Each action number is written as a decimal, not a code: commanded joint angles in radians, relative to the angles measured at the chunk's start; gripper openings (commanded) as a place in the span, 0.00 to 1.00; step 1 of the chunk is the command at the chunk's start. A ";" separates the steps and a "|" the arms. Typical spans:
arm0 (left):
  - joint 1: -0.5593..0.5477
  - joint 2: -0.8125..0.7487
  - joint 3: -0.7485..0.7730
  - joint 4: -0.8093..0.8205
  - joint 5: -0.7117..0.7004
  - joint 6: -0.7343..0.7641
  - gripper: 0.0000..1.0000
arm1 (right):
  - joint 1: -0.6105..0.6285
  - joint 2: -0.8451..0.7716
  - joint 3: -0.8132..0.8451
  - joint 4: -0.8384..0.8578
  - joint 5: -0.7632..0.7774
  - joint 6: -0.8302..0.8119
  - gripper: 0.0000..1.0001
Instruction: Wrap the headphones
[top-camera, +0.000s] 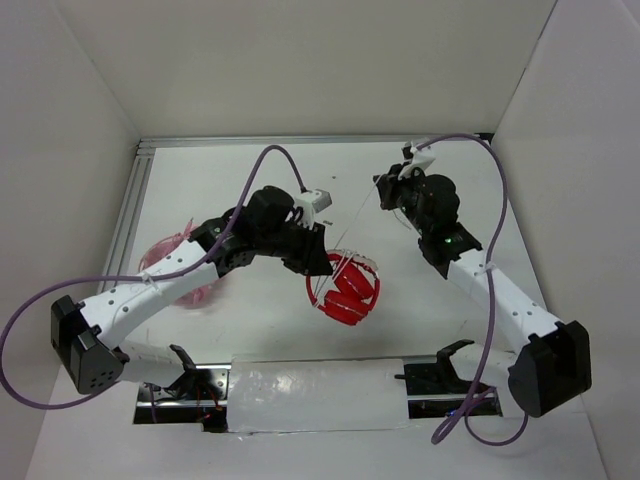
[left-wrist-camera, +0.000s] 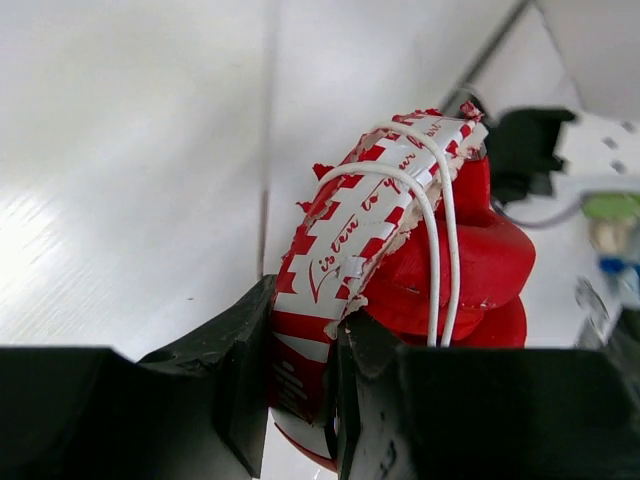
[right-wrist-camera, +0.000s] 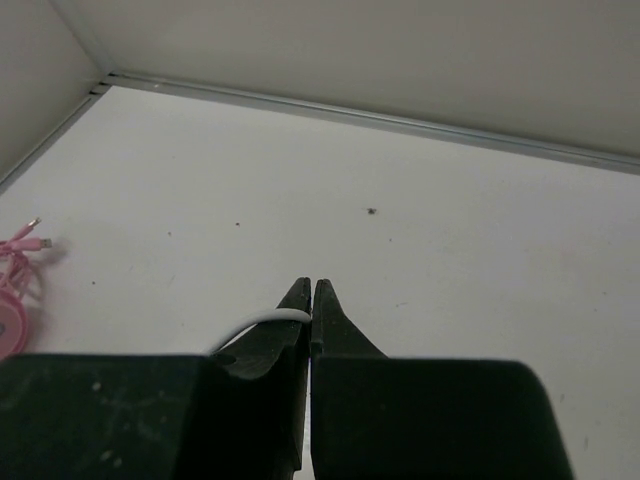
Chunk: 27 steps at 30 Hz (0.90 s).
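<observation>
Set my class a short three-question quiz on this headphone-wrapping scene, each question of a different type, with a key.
1. True or false: the left gripper clamps the red headphones by the headband.
2. The right gripper pinches: A) the white cable B) the headband C) nothing.
3. In the left wrist view, how many cable strands cross the headband?
Key: 1 true; 2 A; 3 two.

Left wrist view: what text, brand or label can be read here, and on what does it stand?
"Listen to your": red script on the striped headband of the headphones; last word partly under the white cable.
White lettering lower down, at the left tool: mostly hidden, unreadable.
</observation>
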 joint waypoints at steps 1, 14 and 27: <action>-0.007 -0.025 -0.003 0.003 -0.169 -0.092 0.00 | -0.007 -0.068 0.081 -0.189 0.104 -0.064 0.00; 0.068 0.119 0.020 -0.090 -0.372 -0.258 0.00 | 0.287 -0.132 0.281 -0.679 0.152 0.038 0.00; 0.212 0.179 0.235 -0.124 -0.504 -0.407 0.00 | 0.490 -0.277 0.086 -0.506 -0.342 0.152 0.00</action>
